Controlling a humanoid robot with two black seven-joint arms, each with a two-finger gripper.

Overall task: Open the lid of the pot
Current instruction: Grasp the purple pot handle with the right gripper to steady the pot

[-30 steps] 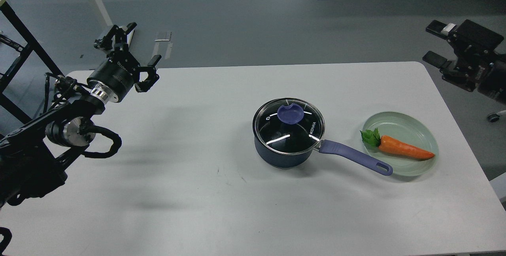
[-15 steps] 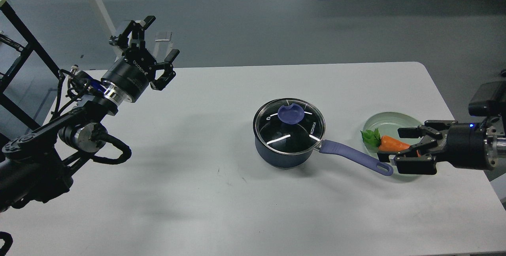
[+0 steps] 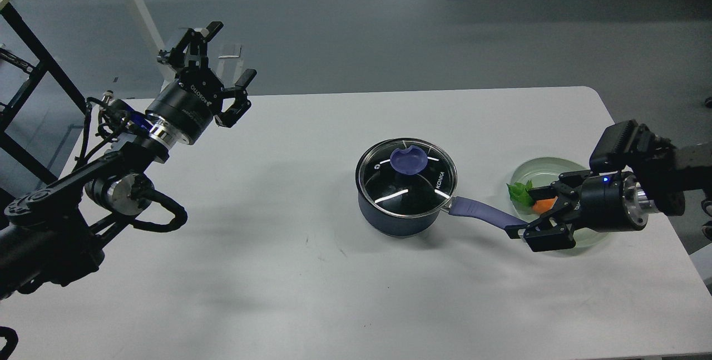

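One pot (image 3: 396, 216), one pot lid (image 3: 406, 176) on. Left hand (image 3: 227, 73) open; right hand (image 3: 542, 212) open at handle end.

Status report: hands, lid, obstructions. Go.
Left hand open, high, far from pot. Right hand open at the handle's end. Pot lid seated. Nothing over the knob.

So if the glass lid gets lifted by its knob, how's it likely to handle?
The pot lid is glass with a metal rim, so probably rigid, fairly heavy and breakable if dropped. Its knob looks low and smooth, so fingers might slip. Being round, it could roll if set down on edge.
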